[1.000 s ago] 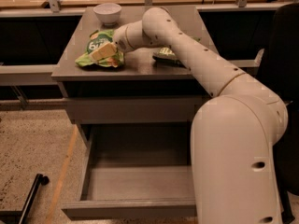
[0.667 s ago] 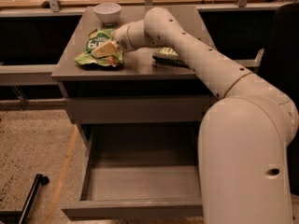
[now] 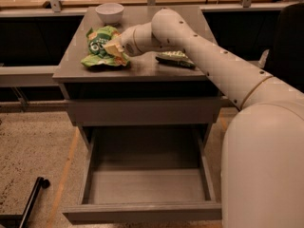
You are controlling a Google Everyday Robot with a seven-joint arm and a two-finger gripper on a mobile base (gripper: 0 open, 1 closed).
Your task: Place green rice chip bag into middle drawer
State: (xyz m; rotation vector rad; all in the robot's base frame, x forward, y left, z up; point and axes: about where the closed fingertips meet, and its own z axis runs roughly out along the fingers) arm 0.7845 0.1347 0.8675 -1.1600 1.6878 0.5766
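Nothing much shifted; gripper stayed against green rice chip bag on cabinet top, clasp untellable. Bag judged light, crinkly, slippery; best pinched at crimped edge.

green rice chip bag: light green, dark-green logo | middle drawer: plain grey | gripper, upper left, at bag: cream

Arm shoulder further right; tool against bag
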